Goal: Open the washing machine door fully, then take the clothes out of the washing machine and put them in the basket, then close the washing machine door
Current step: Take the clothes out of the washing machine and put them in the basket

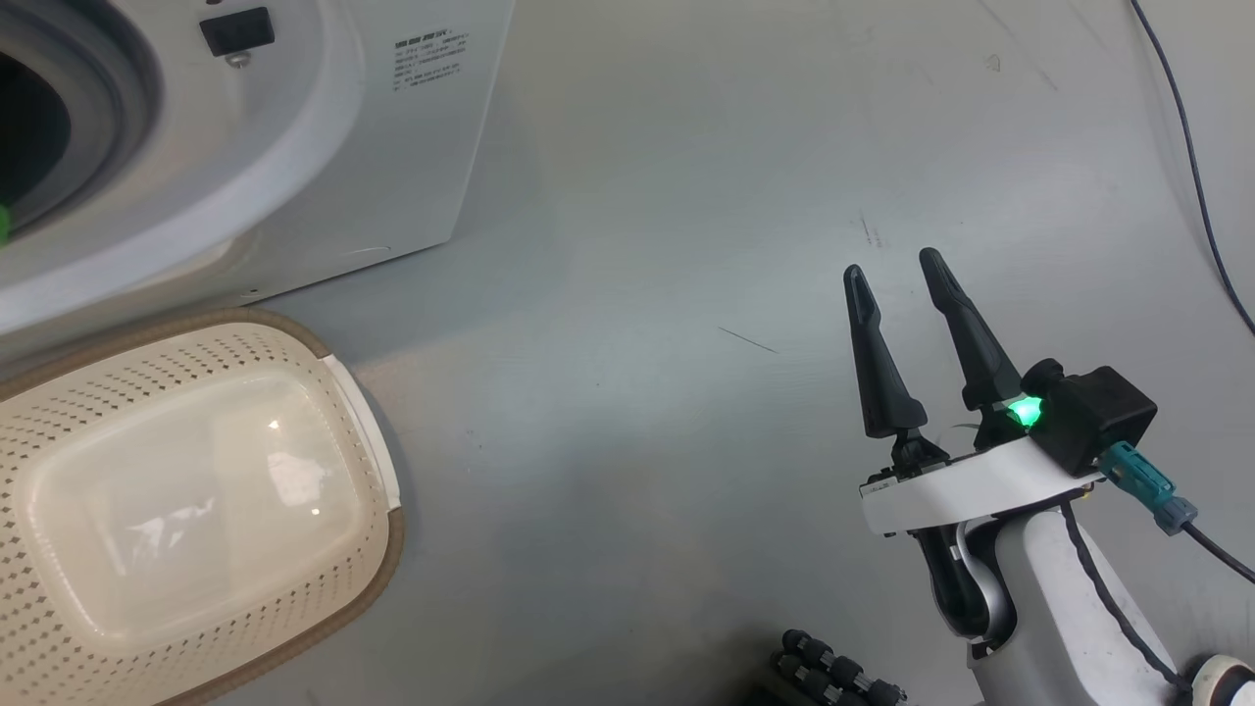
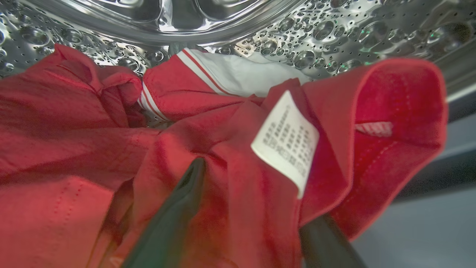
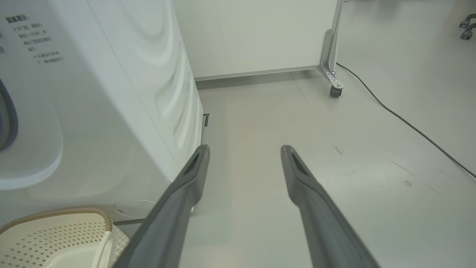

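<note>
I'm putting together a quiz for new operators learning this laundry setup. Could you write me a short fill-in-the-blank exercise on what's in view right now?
1. The basket beside the washing machine is ____.
2. The clothes lying in the steel drum are mostly ____ in colour.
3. The right gripper, over the floor, has its fingers ____ and holds nothing.

Missing words: empty; red; open.

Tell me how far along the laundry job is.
Done: the grey-ringed drum mouth of the white washing machine stands uncovered. In hand: the open left pincer straddles bright red clothes inside the steel drum. Left: the cream perforated basket is empty; closing up follows.
</note>
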Robot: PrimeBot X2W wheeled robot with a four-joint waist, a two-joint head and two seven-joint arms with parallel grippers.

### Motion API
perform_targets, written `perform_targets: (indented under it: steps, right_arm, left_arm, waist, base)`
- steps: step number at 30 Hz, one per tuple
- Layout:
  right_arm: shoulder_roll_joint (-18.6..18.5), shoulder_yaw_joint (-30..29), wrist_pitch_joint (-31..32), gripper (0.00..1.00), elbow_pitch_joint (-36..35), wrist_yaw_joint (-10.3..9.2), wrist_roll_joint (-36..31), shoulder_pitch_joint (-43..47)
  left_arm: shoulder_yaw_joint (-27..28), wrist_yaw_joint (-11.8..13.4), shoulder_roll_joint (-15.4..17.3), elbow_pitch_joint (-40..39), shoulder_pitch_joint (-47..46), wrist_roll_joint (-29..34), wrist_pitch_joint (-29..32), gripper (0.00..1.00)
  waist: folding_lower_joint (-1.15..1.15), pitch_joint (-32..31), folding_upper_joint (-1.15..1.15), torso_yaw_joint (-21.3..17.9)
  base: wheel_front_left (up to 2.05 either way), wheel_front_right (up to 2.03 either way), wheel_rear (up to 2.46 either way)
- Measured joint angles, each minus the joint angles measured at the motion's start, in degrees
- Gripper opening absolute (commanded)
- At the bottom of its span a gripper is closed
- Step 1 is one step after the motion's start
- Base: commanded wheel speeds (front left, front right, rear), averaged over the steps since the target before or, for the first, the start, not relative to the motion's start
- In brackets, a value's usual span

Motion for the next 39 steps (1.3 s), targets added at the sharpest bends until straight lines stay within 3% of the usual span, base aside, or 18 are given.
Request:
perform_targets:
  steps: [9,10,11,12,22,39]
  right_arm:
    - [-0.01,0.43,0.0,1.0,-0.07,-0.54,0.27,-0.2]
    - [0.0,0.44,0.0,1.0,-0.09,-0.54,0.52,-0.26]
    - [0.0,0.47,0.0,1.0,-0.11,-0.54,0.54,-0.27]
    - [0.0,0.48,0.0,1.0,-0.11,-0.55,0.54,-0.29]
    - [0.0,0.49,0.0,1.0,-0.12,-1.08,0.59,-1.15]
    - [-0.01,-0.44,0.0,1.0,0.98,-1.47,-0.19,-1.15]
  left_arm:
    - [0.03,-0.02,0.93,2.96,-2.5,-0.01,0.43,1.0]
    - [0.03,-0.02,0.91,3.3,-2.74,-0.07,0.46,0.78]
    - [0.03,-0.04,0.86,3.49,-2.89,-0.1,0.47,0.28]
    - [0.02,-0.05,0.78,3.67,-2.97,-0.11,0.46,0.0]
    - [-0.23,-1.13,0.15,5.53,-3.6,-0.11,-0.64,0.0]
    - [-0.88,-4.55,-4.39,8.62,-3.24,-1.96,-8.23,0.0]
  waist:
    - [0.0,0.63,0.0,-0.37]
    - [0.0,0.66,0.0,-0.39]
    - [0.0,0.69,0.0,-0.41]
    - [0.0,0.7,0.0,-0.41]
    - [0.0,0.32,0.0,-0.11]
    - [0.0,-3.74,0.0,2.52]
  base:
    - [0.0,0.0,0.0]
    - [0.0,0.0,0.0]
    - [0.0,0.0,0.0]
    - [0.0,0.0,0.0]
    - [0.0,0.0,0.0]
    - [0.0,0.0,0.0]
